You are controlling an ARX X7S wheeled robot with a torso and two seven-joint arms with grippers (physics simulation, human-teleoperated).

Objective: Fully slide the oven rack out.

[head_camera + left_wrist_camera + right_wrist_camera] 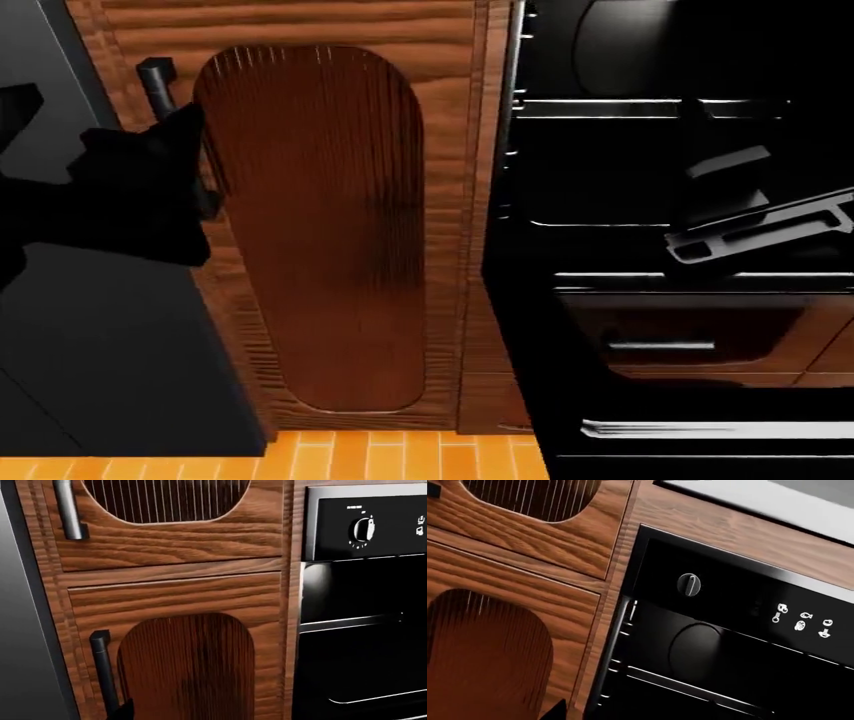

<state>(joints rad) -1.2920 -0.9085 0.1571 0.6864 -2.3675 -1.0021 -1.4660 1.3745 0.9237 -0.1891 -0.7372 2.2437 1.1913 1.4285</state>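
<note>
You see an orange plank floor [400,455] along the head view's bottom edge; the reddish-brown wooden cabinet front [334,230] stands directly on it, and the black oven [667,400] is built in above a wooden drawer

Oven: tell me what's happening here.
A two-armed robot is working at an open oven, whose door is folded down. Its right hand hovers in front of the dark cavity; whether it grips anything cannot be told. The oven rack sits inside the cavity on its side rails, not pulled out. The left hand hovers by the wooden cabinet door beside the oven, away from the job.
</note>
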